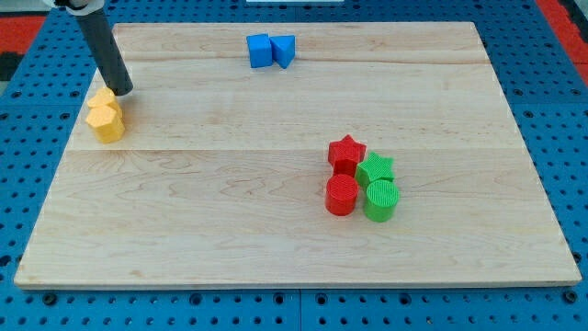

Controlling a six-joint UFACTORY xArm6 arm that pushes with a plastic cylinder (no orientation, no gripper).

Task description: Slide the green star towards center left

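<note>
My tip (124, 90) is sitting at the view's upper left, touching or just beside the top edge of two yellow blocks (106, 118) that are pressing against each other near the board's (276, 248) left edge; their exact shapes are hard to make out. The rod is leaning up and to the left out of view; it is carrying no jaws, so there is nothing to be released or clenched. The green star (376, 168) is lying right of centre, well apart from my tip, touching the red star (346, 153) on its upper left and the green cylinder (380, 199) just below it. The red cylinder (342, 194) is standing beside the green cylinder, under the red star. Two blue blocks (271, 50) are sitting together near the top edge.
</note>
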